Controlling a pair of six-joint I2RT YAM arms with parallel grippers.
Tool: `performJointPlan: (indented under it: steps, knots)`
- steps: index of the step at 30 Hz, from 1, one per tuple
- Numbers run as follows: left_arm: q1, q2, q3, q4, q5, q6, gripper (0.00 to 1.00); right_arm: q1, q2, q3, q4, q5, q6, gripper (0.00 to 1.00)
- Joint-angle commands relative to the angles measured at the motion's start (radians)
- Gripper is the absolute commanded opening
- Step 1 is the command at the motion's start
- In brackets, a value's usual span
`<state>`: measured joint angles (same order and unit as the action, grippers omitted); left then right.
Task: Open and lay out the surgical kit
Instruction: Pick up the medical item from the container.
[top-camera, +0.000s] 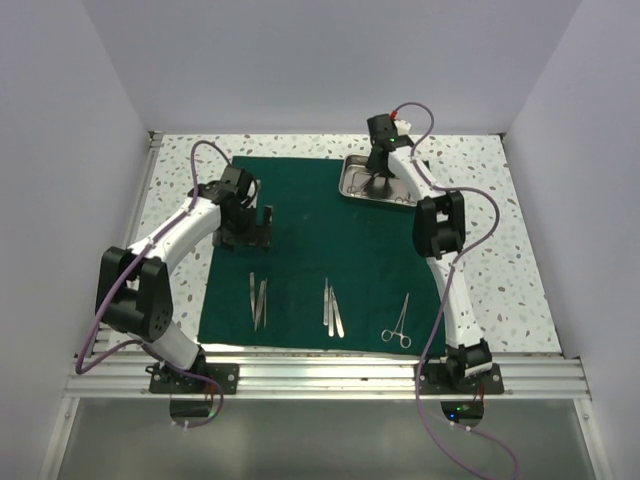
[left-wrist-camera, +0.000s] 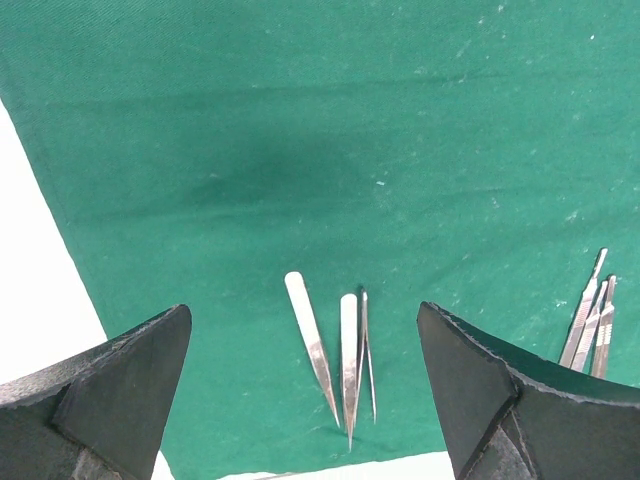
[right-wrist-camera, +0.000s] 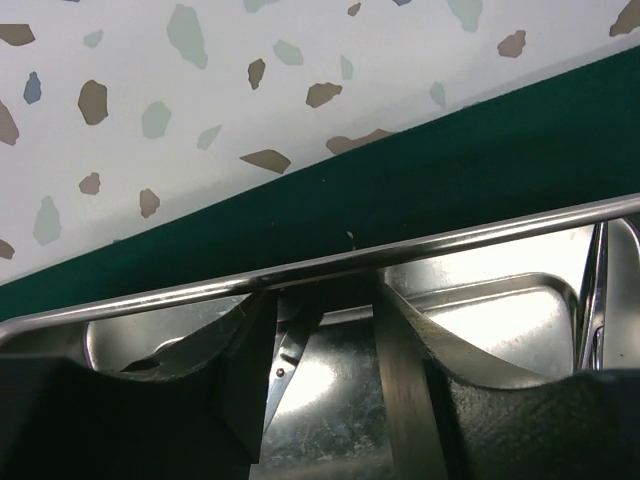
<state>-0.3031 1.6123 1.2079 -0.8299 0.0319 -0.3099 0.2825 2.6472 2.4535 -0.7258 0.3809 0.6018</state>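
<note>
The dark green cloth (top-camera: 320, 240) lies spread flat on the table. The steel tray (top-camera: 350, 178) stands on its far right part. My right gripper (top-camera: 381, 181) reaches down into the tray. In the right wrist view its jaws (right-wrist-camera: 325, 300) are open just inside the tray rim (right-wrist-camera: 450, 245), either side of a pair of scissors (right-wrist-camera: 290, 350) that lies on the tray floor. My left gripper (top-camera: 250, 232) is open and empty above the cloth's left part. Tweezers (left-wrist-camera: 345, 360) lie on the cloth (left-wrist-camera: 300, 120) below it, between its fingers in the left wrist view.
Laid out along the cloth's near edge are tweezers (top-camera: 258, 300), slim instruments (top-camera: 332, 308) and ring-handled forceps (top-camera: 397, 325). Another steel instrument (right-wrist-camera: 595, 290) lies at the tray's right end. Speckled tabletop (top-camera: 500, 230) surrounds the cloth. White walls enclose the table.
</note>
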Motion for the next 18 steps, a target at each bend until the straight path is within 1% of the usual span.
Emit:
performJointPlan:
  steps: [1,4,6,8,9,12,14,15,16,17,18]
  knots:
    - [0.009,-0.066,-0.024,0.005,-0.02,0.025,0.99,0.029,0.078,0.047,-0.035,0.003,-0.014,0.46]
    - [0.009,-0.083,-0.048,0.005,-0.021,0.023,1.0,0.044,0.115,0.12,-0.063,0.016,-0.051,0.45]
    - [0.009,-0.095,-0.062,0.003,-0.023,0.022,1.0,0.053,0.149,0.175,-0.108,0.035,-0.063,0.43]
    - [0.01,-0.106,-0.073,0.003,-0.024,0.022,1.0,0.052,0.151,0.168,-0.132,0.038,-0.069,0.39]
    - [0.012,-0.117,-0.083,0.005,-0.026,0.022,0.99,0.052,0.149,0.148,-0.138,0.042,-0.073,0.32]
    - [0.016,-0.135,-0.1,0.008,-0.027,0.023,1.0,0.049,0.164,0.154,-0.191,0.044,-0.076,0.26]
    - [0.021,-0.143,-0.108,0.012,-0.024,0.023,1.0,0.049,0.175,0.151,-0.227,0.035,-0.076,0.18]
    - [0.021,-0.143,-0.11,0.012,-0.024,0.022,1.0,0.047,0.178,0.15,-0.237,0.035,-0.076,0.18]
    - [0.021,-0.143,-0.111,0.017,-0.02,0.023,0.99,0.047,0.18,0.147,-0.248,0.035,-0.074,0.13]
    - [0.021,-0.141,-0.111,0.02,-0.017,0.023,1.0,0.047,0.18,0.141,-0.256,0.03,-0.073,0.1]
    - [0.022,-0.141,-0.11,0.02,-0.013,0.025,1.0,0.047,0.175,0.121,-0.259,0.027,-0.073,0.02]
